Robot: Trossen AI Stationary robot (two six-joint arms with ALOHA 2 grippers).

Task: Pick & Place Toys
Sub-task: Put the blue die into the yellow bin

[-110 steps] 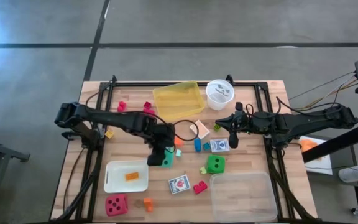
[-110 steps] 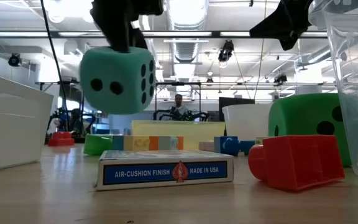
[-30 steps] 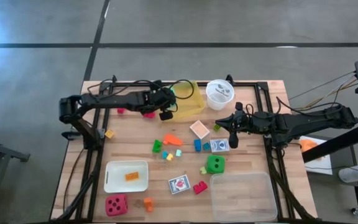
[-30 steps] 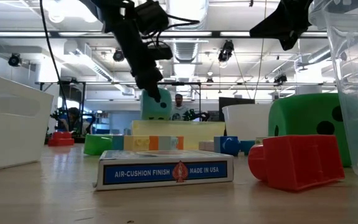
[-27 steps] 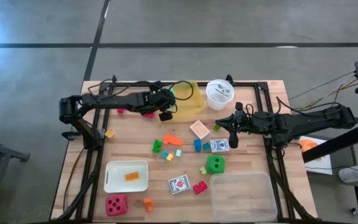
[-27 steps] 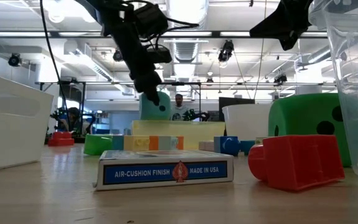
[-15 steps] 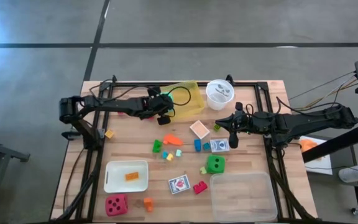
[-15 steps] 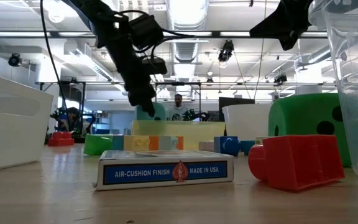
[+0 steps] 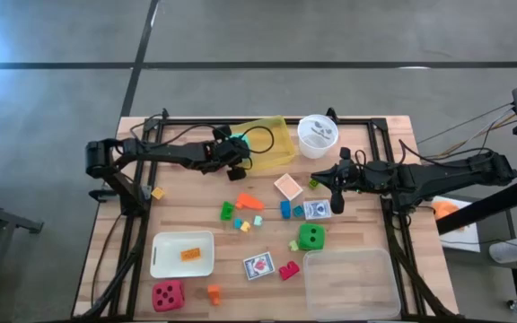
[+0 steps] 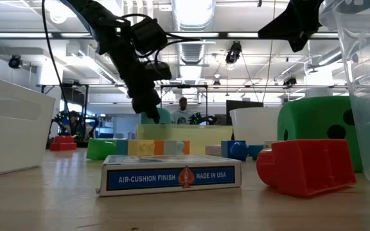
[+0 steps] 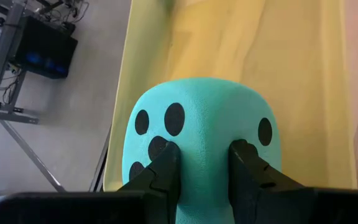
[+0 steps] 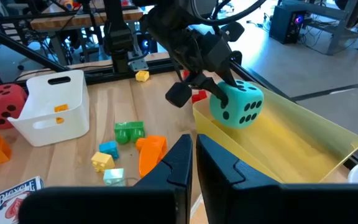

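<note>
One teal die (image 11: 201,146) sits clamped in the left gripper (image 11: 204,163), hung low over the near-left edge of the yellow tray (image 9: 267,139) at the counter's far side, likely so it drops inside, not on the wood. Right gripper (image 9: 336,199) waits mid-counter, fingers together, empty, above the card deck (image 9: 317,210).

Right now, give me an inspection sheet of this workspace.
Surface: wooden table, scattered with toys.
Job's things: teal die over the yellow tray; green die; red die; card packs; small blocks.
Clutter: white tray, clear tray, white cup.
Grippers: left gripper clamps the teal die; right gripper shut, empty, waiting mid-table.
Cables: black loop at left wrist.
Surroundings: concrete floor.
</note>
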